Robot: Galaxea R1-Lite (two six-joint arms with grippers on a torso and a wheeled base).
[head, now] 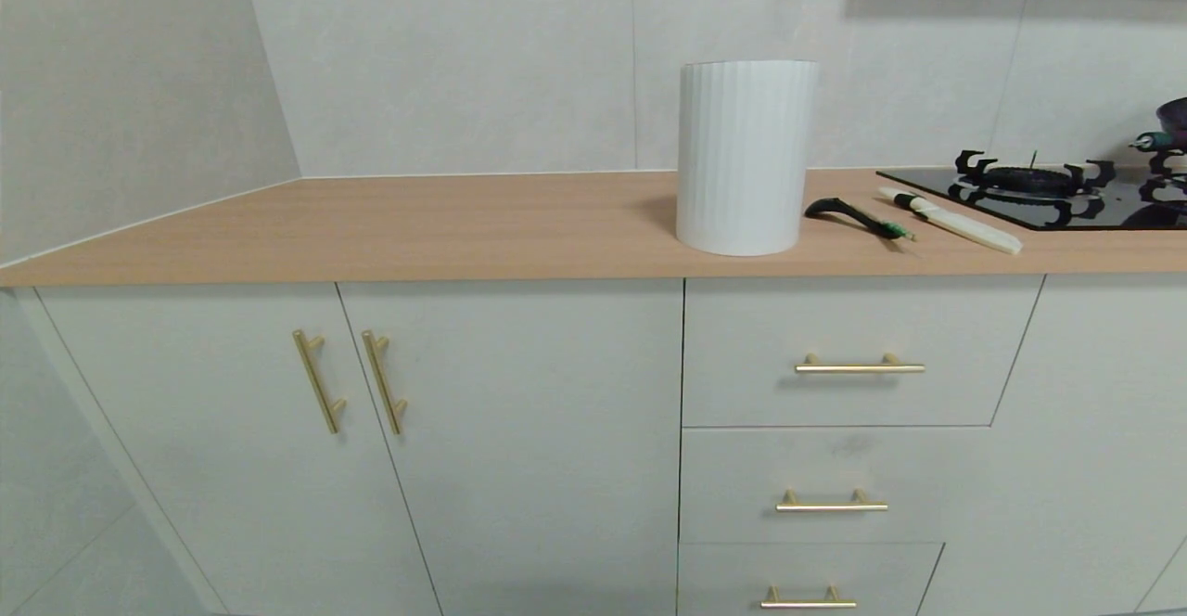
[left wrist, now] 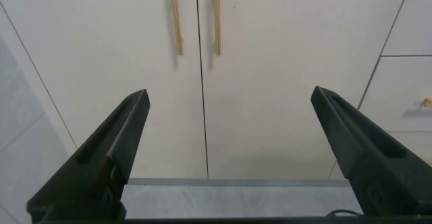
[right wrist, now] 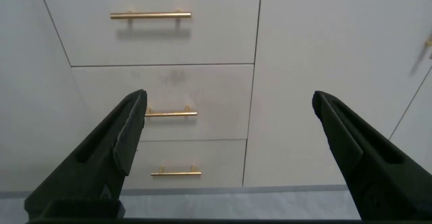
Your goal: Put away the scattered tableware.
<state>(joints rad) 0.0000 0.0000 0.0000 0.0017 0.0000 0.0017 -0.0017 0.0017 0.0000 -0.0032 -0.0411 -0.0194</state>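
The task is at its start, with nothing lifted. A black utensil [head: 853,217] and a white utensil [head: 955,222] lie near the surface's [head: 417,226] front edge, between the holder [head: 746,157] and the hob [head: 1039,185]. The left claw [left wrist: 229,97] and the right claw [right wrist: 229,98] are released, low before the cabinet fronts. Next, I judge, an arm must rise and pinch a thin handle
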